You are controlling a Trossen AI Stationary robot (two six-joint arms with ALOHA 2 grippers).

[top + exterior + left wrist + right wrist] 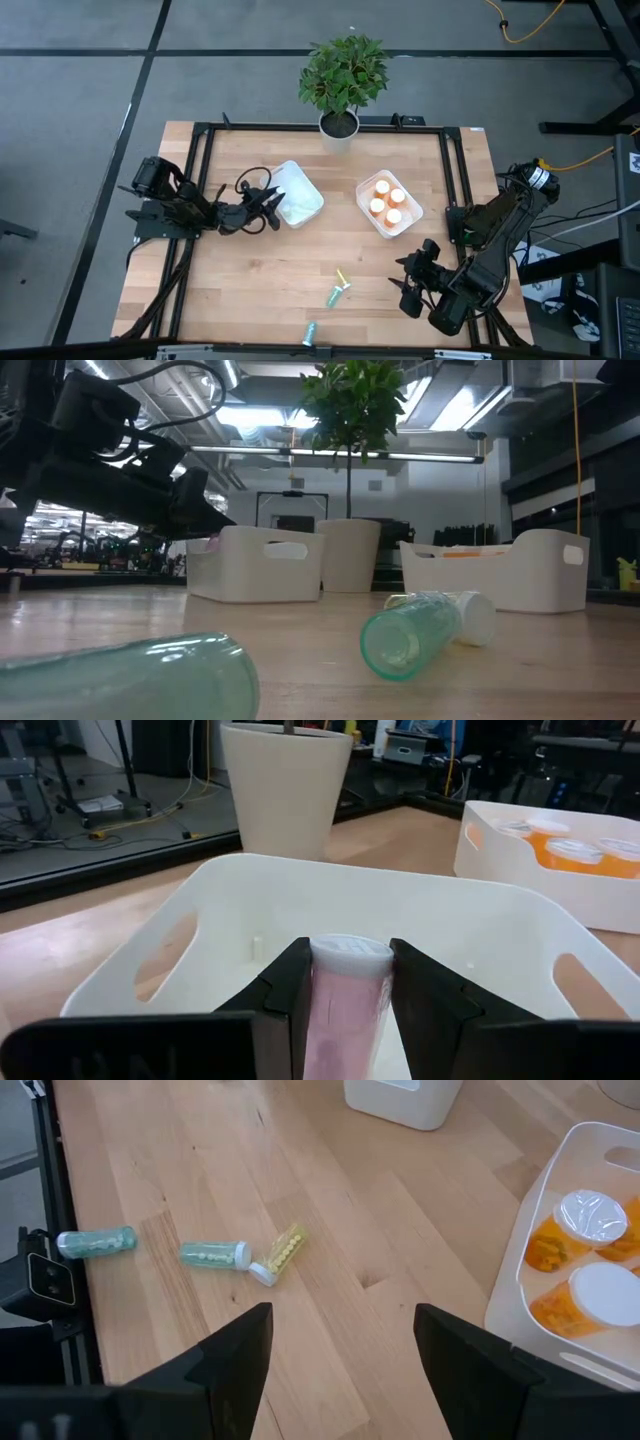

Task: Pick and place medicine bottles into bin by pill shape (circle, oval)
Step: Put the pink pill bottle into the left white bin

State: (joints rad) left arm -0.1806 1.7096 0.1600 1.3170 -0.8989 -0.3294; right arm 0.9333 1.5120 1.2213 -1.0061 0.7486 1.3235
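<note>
Only the left wrist view shows the left gripper (345,1010) clenched on a pink bottle (346,1005) over the left bin (297,194). The right bin (411,222) holds four orange bottles (388,203). The right gripper (340,1350) is released near the front edge.

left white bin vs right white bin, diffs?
The left white plastic bin has the left gripper at its rim holding a white-capped pink bottle above its bare floor; the right white plastic bin holds four white-capped orange bottles, and no gripper is there. Both sit slightly angled on the wooden table.
</note>
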